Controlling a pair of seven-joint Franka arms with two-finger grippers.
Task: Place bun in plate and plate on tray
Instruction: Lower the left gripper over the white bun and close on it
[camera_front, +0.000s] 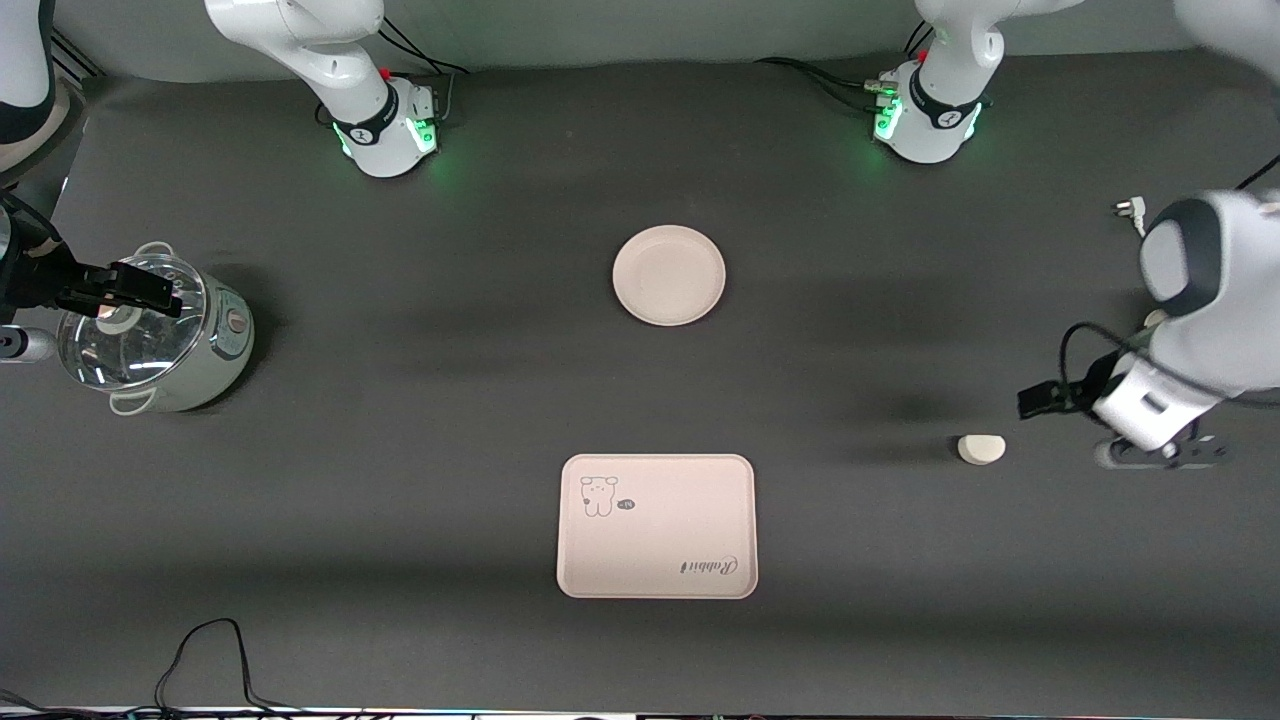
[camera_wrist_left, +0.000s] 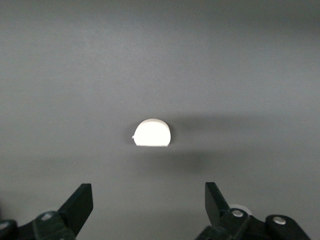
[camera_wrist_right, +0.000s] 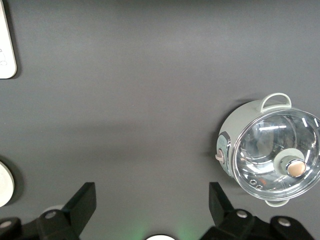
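The dark tabletop (camera_front: 400, 420) is carrying everything. The tray (camera_front: 657, 526) is lying nearest the front camera, bare, with its bear drawing and script facing up. A glass-lidded pot (camera_front: 150, 335) is standing at the right arm's end. The plate (camera_front: 669, 275) is sitting empty, farther from the camera than the tray. The bun (camera_front: 981, 448) is resting on the tabletop toward the left arm's end, apart from both.

The left gripper (camera_wrist_left: 147, 202) is hovering near the bun; only the left wrist view is showing its fingers (camera_wrist_left: 80, 204) spread wide, holding nothing. The right gripper (camera_wrist_right: 152, 202) is hanging high off to the side of the pot, fingers (camera_wrist_right: 82, 202) likewise wide apart and empty, which the front view is not making clear.
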